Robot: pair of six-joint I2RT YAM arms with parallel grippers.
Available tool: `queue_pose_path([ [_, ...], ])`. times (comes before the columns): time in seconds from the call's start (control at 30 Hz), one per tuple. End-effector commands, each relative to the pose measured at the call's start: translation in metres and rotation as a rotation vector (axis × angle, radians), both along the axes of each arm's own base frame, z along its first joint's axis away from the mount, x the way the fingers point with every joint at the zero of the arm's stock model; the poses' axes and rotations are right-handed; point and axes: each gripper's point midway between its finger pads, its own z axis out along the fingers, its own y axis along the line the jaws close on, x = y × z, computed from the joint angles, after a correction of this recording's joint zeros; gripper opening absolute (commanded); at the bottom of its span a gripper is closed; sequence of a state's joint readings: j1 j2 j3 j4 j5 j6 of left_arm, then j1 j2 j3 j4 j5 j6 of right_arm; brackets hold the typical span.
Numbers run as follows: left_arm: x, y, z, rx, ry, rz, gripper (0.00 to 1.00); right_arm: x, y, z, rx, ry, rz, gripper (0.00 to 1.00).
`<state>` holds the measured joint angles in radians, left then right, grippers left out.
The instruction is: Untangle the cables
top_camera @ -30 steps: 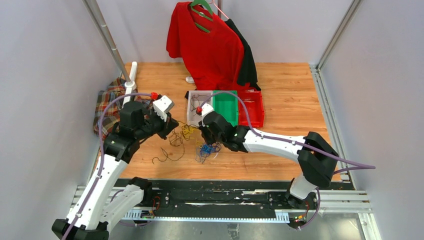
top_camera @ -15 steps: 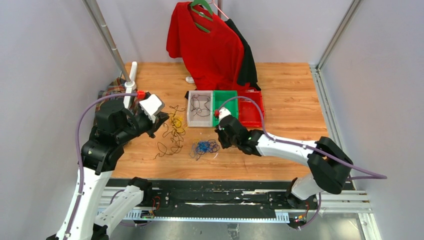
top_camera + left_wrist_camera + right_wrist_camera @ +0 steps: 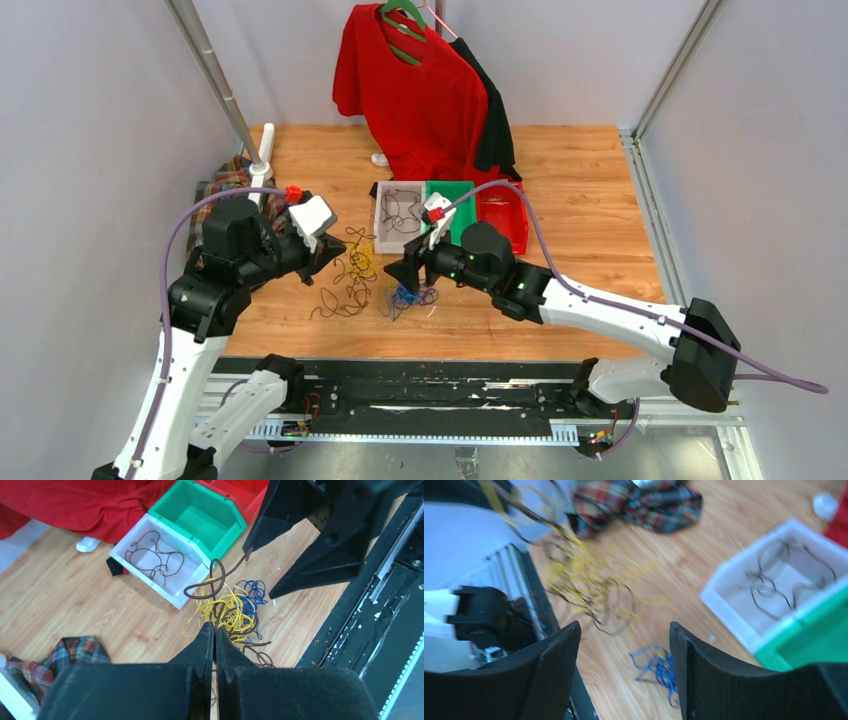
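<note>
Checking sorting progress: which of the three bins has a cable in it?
The white bin, leftmost of the three: a dark looped cable lies inside. The green bin is bare, as is what shows of the red bin.

Side-by-side arms, left arm (image 3: pixel 185 375) and right arm (image 3: pixel 610 308): white link shells, black joint housings, purple cable (image 3: pixel 790 383) trailing each. Red cap (image 3: pixel 293 193), white camera block (image 3: pixel 313 214) at wrist. Left gripper (image 3: pixel 215 626), right gripper (image 3: pixel 623 627): matte black fingers, right's inner faces finely textured.
</note>
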<state>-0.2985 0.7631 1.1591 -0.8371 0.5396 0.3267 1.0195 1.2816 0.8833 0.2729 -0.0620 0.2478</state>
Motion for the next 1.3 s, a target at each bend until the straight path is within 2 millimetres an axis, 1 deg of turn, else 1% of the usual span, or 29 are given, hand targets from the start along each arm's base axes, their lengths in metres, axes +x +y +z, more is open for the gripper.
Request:
queue_pose_path([
  [0.0, -0.008, -0.005, 0.001, -0.018, 0.022, -0.035, 0.01, -0.017, 0.033, 0.073, 0.168, -0.149, 0.116, 0.65],
  [0.1, -0.009, -0.006, 0.003, -0.032, 0.031, -0.035, 0.0, -0.019, 0.05, 0.082, 0.192, -0.148, 0.155, 0.65],
  [0.17, -0.01, -0.007, 0.006, -0.042, 0.036, -0.034, 0.01, -0.02, 0.06, 0.081, 0.204, -0.147, 0.179, 0.66],
  [0.23, -0.01, -0.008, 0.007, -0.048, 0.041, -0.034, 0.0, -0.022, 0.07, 0.078, 0.21, -0.144, 0.197, 0.66],
  [0.33, -0.012, -0.009, 0.01, -0.059, 0.043, -0.035, 0.0, -0.011, 0.08, 0.067, 0.192, -0.132, 0.163, 0.65],
  [0.37, -0.013, -0.009, 0.011, -0.064, 0.044, -0.037, 0.01, -0.007, 0.084, 0.059, 0.18, -0.124, 0.15, 0.63],
  [0.43, -0.014, -0.01, 0.014, -0.073, 0.044, -0.041, 0.0, 0.001, 0.086, 0.052, 0.167, -0.115, 0.114, 0.59],
  [0.5, -0.017, -0.01, 0.017, -0.077, 0.042, -0.05, 0.0, 0.006, 0.085, 0.043, 0.134, -0.116, 0.088, 0.49],
  [0.6, -0.02, -0.009, 0.02, -0.072, 0.036, -0.055, 0.0, 0.016, 0.075, 0.027, 0.085, -0.108, 0.031, 0.25],
  [0.63, -0.021, -0.009, 0.021, -0.066, 0.031, -0.057, 0.0, 0.019, 0.071, 0.022, 0.074, -0.107, 0.016, 0.16],
  [0.67, -0.021, -0.008, 0.022, -0.061, 0.023, -0.057, 0.0, 0.019, 0.066, 0.018, 0.062, -0.108, 0.007, 0.05],
  [0.7, -0.021, -0.007, 0.022, -0.052, 0.018, -0.054, 0.0, 0.021, 0.06, 0.014, 0.052, -0.108, -0.008, 0.01],
  [0.83, -0.016, 0.002, 0.021, 0.011, -0.026, -0.034, 0.0, 0.022, 0.033, -0.001, 0.016, -0.104, -0.039, 0.01],
  [0.93, -0.013, 0.008, 0.02, 0.06, -0.049, -0.028, 0.0, 0.023, 0.011, -0.022, -0.048, -0.093, -0.068, 0.01],
  [1.03, -0.013, 0.012, 0.025, 0.092, -0.076, -0.029, 0.0, 0.025, -0.009, -0.038, -0.088, -0.077, -0.098, 0.01],
  [1.17, -0.011, 0.016, 0.032, 0.132, -0.115, -0.032, 0.0, 0.028, -0.03, -0.057, -0.154, -0.06, -0.129, 0.01],
  [1.27, -0.012, 0.018, 0.04, 0.143, -0.138, -0.033, 0.0, 0.029, -0.041, -0.07, -0.202, -0.046, -0.143, 0.02],
])
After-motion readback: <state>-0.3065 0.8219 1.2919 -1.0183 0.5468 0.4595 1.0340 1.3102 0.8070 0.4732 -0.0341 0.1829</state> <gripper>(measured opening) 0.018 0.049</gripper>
